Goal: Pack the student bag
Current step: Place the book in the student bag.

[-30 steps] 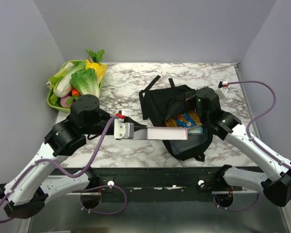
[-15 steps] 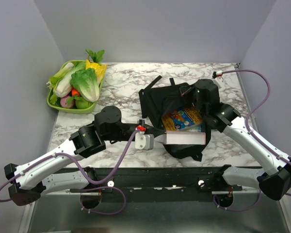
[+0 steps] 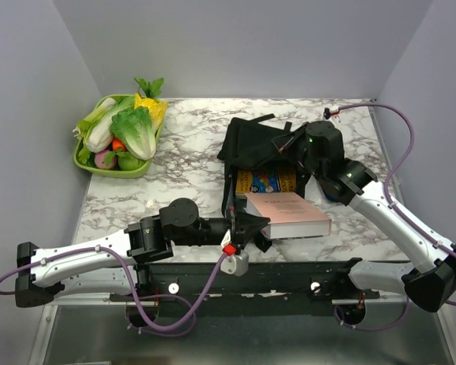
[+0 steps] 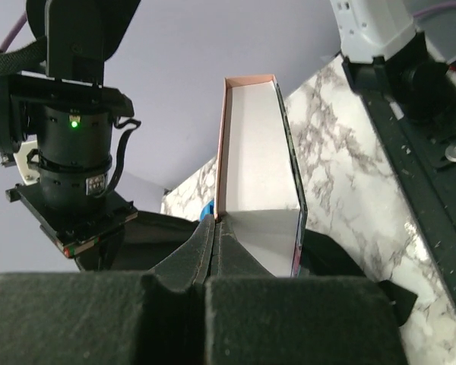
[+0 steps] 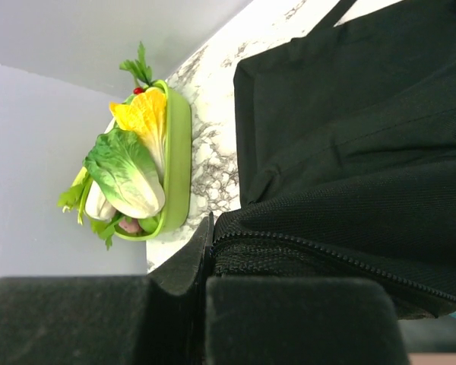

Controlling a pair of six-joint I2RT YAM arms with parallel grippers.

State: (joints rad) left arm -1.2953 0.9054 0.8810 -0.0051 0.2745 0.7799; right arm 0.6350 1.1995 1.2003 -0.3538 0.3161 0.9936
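Observation:
The student bag (image 3: 251, 143) is a floppy black backpack lying at the middle right of the marble table. My right gripper (image 3: 286, 144) is shut on its zipper edge (image 5: 304, 247), holding the mouth up. A colourful book (image 3: 264, 181) shows inside the opening. My left gripper (image 3: 260, 226) is shut on the cover of a pink-covered book (image 3: 289, 215). That book lies flat at the bag's mouth, its far end over the opening. In the left wrist view the pink book (image 4: 254, 152) rises from the shut fingers (image 4: 201, 243), white pages facing me.
A green tray (image 3: 82, 161) of vegetables stands at the far left of the table; it also appears in the right wrist view as the green tray (image 5: 178, 152). The black frame rail (image 3: 289, 274) runs along the near edge, just below the left gripper.
The left arm swung right and toward the near edge, bringing the pink book to the bag's mouth. The right gripper pulled the bag's edge to the left and a little up.

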